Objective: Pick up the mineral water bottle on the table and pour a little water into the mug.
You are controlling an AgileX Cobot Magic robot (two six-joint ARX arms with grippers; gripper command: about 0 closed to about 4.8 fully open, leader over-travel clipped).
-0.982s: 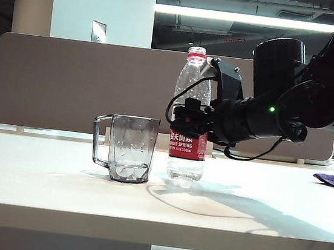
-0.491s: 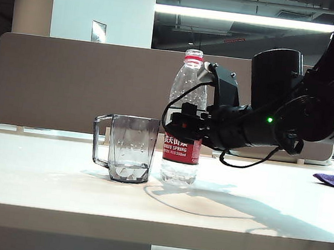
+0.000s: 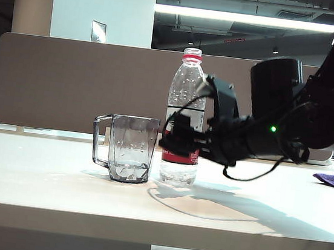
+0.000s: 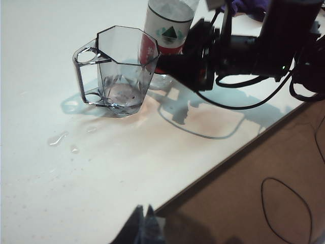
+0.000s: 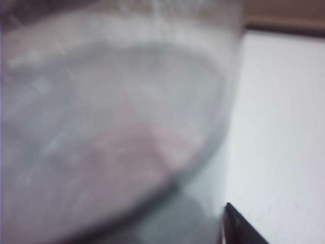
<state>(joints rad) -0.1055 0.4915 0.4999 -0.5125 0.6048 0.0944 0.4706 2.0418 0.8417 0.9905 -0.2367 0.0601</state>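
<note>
Mineral water bottle (image 3: 184, 118) upright beside mug (image 3: 129, 148), right gripper (image 3: 174, 143) at its label, left gripper (image 4: 143, 230) apart

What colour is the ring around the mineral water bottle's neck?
Red; the mineral water bottle shows it best in the exterior view, just under its top.

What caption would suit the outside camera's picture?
Right gripper at the upright mineral water bottle, set on the table beside the mug.

Open-plan office, desk partition screen (image 3: 80, 84), ceiling strip light (image 3: 244, 17)
</note>
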